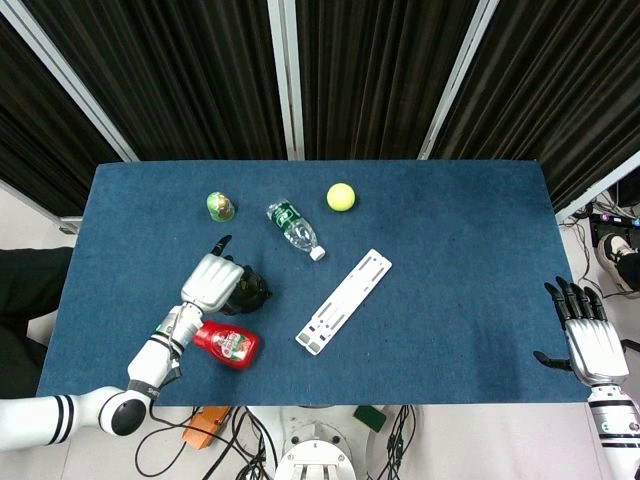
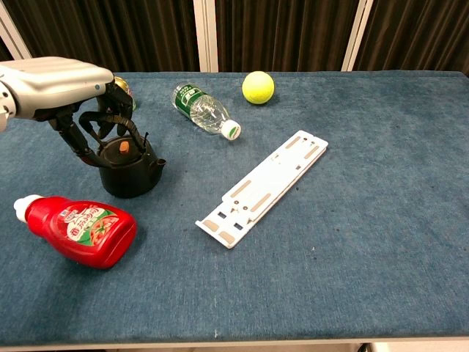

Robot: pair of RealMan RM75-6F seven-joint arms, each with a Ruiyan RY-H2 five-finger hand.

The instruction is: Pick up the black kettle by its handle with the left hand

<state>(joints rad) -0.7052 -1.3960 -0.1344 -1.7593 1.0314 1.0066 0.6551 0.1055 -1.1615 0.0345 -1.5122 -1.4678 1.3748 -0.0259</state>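
1. The small black round kettle (image 2: 130,171) with an arched wire handle (image 2: 110,119) stands upright on the left part of the blue cloth-covered table (image 2: 352,220). A short spout points to the right in the chest view, and an orange knob tops its lid.
2. The handle arches over the lid, running roughly left to right in the chest view.
3. The left hand (image 2: 58,81) hovers over the kettle from the left, palm down. Its dark fingers (image 2: 113,103) curl down around the handle; whether they actually clamp it cannot be told, and the kettle's base sits on the table.
4. In the head view the left hand (image 1: 210,283) covers only the left part of the kettle (image 1: 252,291), with one finger pointing toward the far edge.
5. Just near-left of the kettle lies a red plastic ketchup bottle (image 2: 77,229) on its side, white cap pointing left.
6. Beyond the kettle, partly hidden behind the hand, sits a small green egg-shaped object (image 1: 220,206).
7. Far-right of the kettle lies a clear plastic water bottle (image 2: 202,108) with a green label, white cap toward the near right.
8. A yellow tennis ball (image 2: 258,86) rests further right, near the far edge.
9. A long white flat plastic bracket (image 2: 262,188) lies diagonally mid-table.
10. The right hand (image 1: 587,336) sits at the table's near right corner, fingers spread and holding nothing.
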